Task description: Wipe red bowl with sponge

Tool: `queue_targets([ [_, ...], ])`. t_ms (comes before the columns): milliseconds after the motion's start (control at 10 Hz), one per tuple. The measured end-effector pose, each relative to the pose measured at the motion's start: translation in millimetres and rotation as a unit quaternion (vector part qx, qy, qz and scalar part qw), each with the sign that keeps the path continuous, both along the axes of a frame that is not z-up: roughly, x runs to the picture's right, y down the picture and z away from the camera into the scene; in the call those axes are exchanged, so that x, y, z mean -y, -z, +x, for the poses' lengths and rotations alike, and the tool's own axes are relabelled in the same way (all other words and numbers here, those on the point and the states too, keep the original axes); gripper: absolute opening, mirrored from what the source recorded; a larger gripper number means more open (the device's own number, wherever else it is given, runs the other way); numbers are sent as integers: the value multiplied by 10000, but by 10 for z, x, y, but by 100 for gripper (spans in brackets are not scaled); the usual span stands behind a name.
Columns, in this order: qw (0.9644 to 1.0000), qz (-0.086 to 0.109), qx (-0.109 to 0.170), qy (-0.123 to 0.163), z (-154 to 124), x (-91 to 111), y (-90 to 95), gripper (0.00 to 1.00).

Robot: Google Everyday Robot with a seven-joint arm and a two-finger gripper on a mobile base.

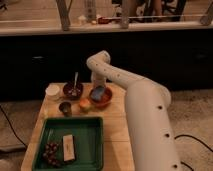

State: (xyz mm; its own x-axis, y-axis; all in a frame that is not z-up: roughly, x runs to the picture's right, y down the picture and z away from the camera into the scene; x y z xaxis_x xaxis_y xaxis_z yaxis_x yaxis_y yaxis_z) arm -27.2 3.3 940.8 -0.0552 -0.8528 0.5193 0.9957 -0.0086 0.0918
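Observation:
The red bowl [103, 97] sits on the wooden table [116, 131] to the right of centre at the back. The blue sponge [97, 93] lies in the bowl's left half. My arm arches up over the table and comes straight down onto the bowl. My gripper [98, 88] is at its tip, shut on the sponge and pressing it into the bowl. The arm's wrist hides most of the gripper.
A dark maroon bowl with a spoon [73, 90] and a white cup [52, 91] stand left of the red bowl. A small dark cup [65, 107] and an orange fruit [84, 104] sit in front. A green tray [82, 131] holds a tan block [68, 147] and grapes [50, 152].

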Motion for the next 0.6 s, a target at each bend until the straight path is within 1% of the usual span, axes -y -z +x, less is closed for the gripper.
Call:
queue_targets([
  [100, 10000, -48, 21, 18, 81, -64, 66, 0],
  [300, 9999, -95, -35, 62, 255, -107, 107, 0],
  [400, 9999, -104, -115, 51, 358, -92, 111, 0],
  [600, 9994, -85, -340, 33, 556, 22, 49, 0],
])
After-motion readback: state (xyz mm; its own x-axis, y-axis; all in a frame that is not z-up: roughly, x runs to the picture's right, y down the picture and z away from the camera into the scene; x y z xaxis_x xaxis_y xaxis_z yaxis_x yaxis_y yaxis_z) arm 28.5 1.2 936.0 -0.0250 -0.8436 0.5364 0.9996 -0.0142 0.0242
